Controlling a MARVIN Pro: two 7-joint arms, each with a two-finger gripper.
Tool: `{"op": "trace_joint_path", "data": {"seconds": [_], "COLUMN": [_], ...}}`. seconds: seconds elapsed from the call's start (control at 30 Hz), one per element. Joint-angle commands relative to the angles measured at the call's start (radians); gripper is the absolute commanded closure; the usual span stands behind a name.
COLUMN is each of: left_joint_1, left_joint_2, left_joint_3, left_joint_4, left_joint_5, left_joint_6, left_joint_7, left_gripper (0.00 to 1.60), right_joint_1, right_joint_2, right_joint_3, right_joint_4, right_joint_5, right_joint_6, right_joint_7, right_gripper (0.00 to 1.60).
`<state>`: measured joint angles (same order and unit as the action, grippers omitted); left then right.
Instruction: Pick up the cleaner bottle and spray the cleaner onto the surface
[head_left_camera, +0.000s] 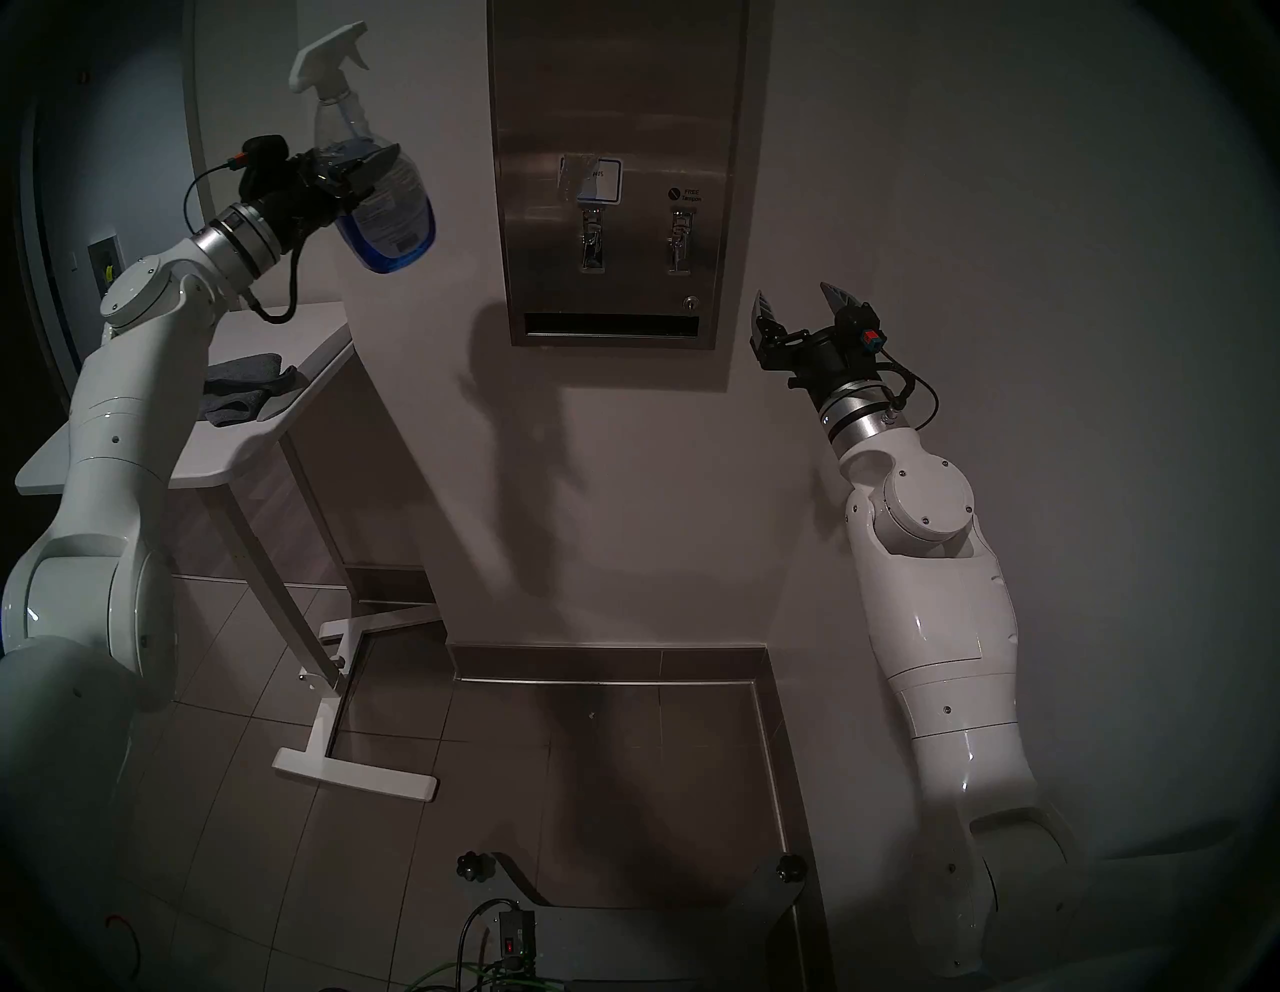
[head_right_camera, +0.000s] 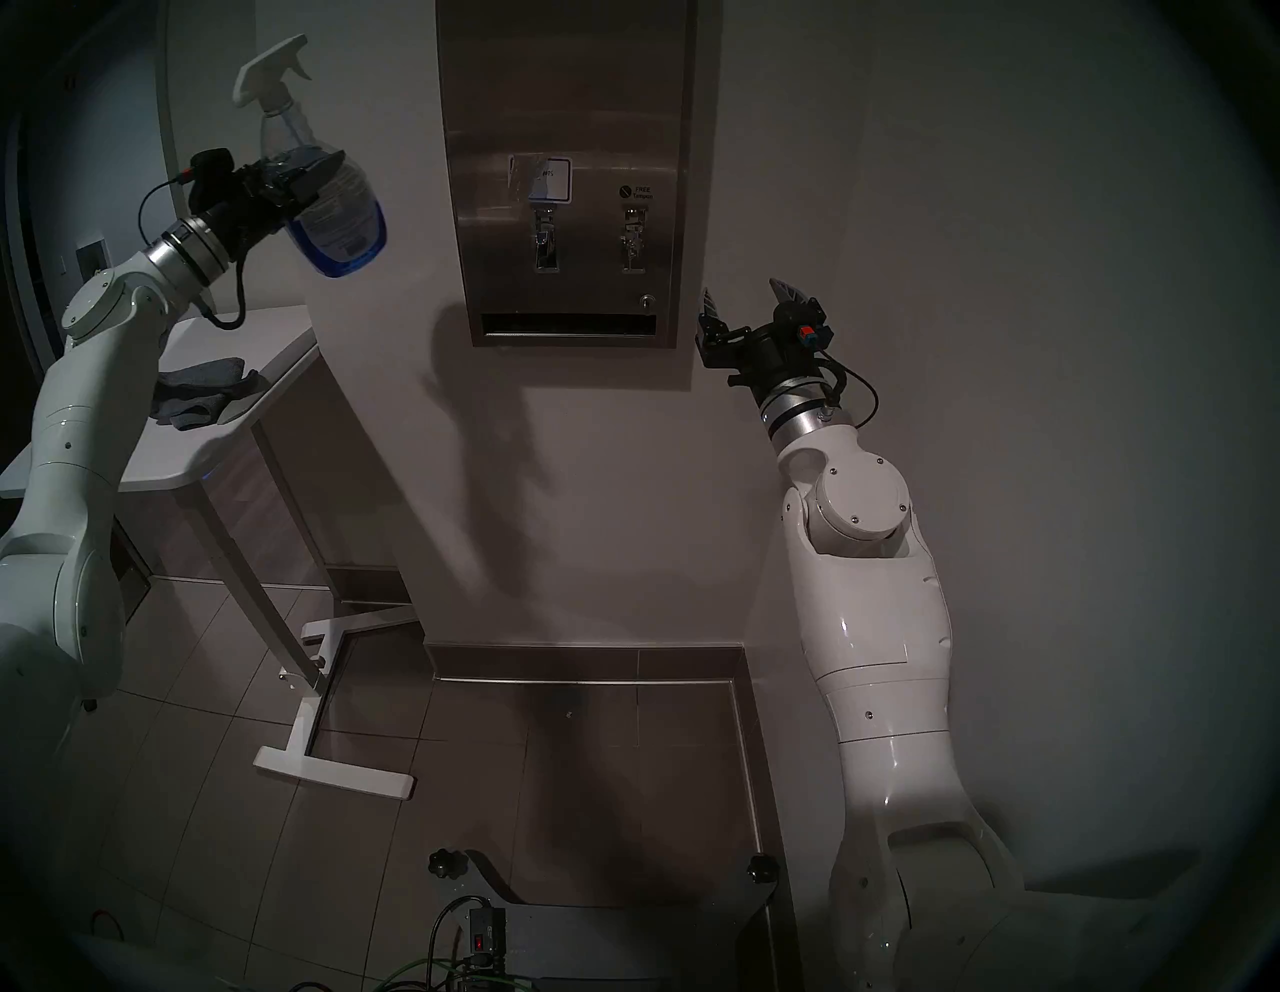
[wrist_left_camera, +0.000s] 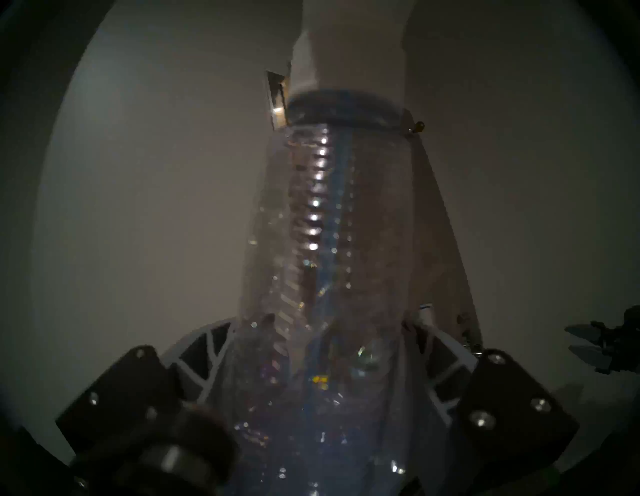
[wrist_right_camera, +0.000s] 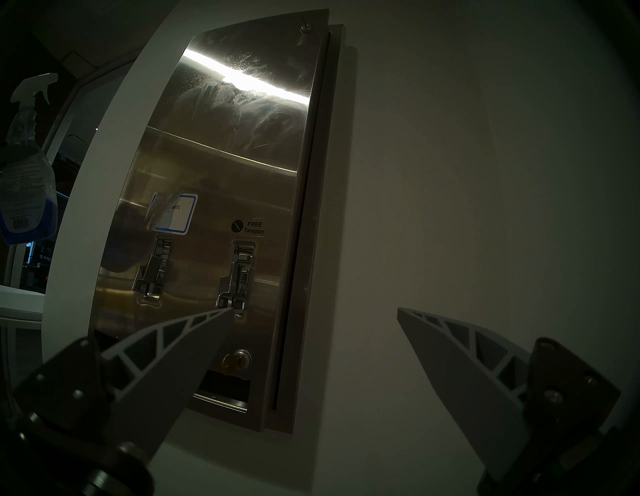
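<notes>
Left gripper (head_left_camera: 360, 176) pinches my bottle (head_left_camera: 377, 201) at mid-body, held up in the air, nozzle aimed right toward the dispenser (head_left_camera: 616, 125), still well apart. Right gripper (head_left_camera: 803, 308) hangs spread wide, just right of the dispenser's slot (head_left_camera: 609, 325).

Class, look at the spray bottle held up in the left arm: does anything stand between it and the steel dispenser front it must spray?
Nothing visible does. The cleaner bottle hangs left of the dispenser front, with only bare white wall between them.
</notes>
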<state>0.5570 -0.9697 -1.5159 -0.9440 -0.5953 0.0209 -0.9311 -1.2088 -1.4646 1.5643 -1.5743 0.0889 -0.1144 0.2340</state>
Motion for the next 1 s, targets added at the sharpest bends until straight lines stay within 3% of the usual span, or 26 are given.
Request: {"op": "trace_joint_path", "data": {"seconds": [0.0,0.5,0.57,0.63,0.97], "left_joint_1": [-0.026,0.019,0.019,0.046,0.088], "left_joint_2": [-0.046,-0.069,-0.07,-0.061,-0.055], "left_joint_3": [0.006,0.052,0.057,0.054,0.035], "left_joint_4": [-0.113,-0.279,-0.269,-0.32,-0.404], "left_joint_5": [-0.018,0.039,0.046,0.052,0.051], "left_joint_6": [0.029,0.121,0.134,0.158,0.261], "left_joint_7": [0.01,0.084,0.094,0.113,0.171], "left_gripper": [1.6,1.6,1.6,1.6,1.6], "right_joint_1": [0.031,0.031,0.031,0.031,0.032], "right_joint_2": [-0.003,-0.002,-0.002,-0.002,-0.002], "right_joint_3": [-0.001,-0.001,-0.001,-0.001,-0.001], "right_joint_4": [-0.031,-0.029,-0.029,-0.029,-0.03], "right_joint_5": [0.002,0.002,0.002,0.002,0.002], "right_joint_6": [-0.009,-0.009,-0.009,-0.009,-0.01], "right_joint_7": [0.001,0.001,0.001,0.001,0.001], "right_gripper": [0.0,0.0,0.0,0.0,0.0]}}
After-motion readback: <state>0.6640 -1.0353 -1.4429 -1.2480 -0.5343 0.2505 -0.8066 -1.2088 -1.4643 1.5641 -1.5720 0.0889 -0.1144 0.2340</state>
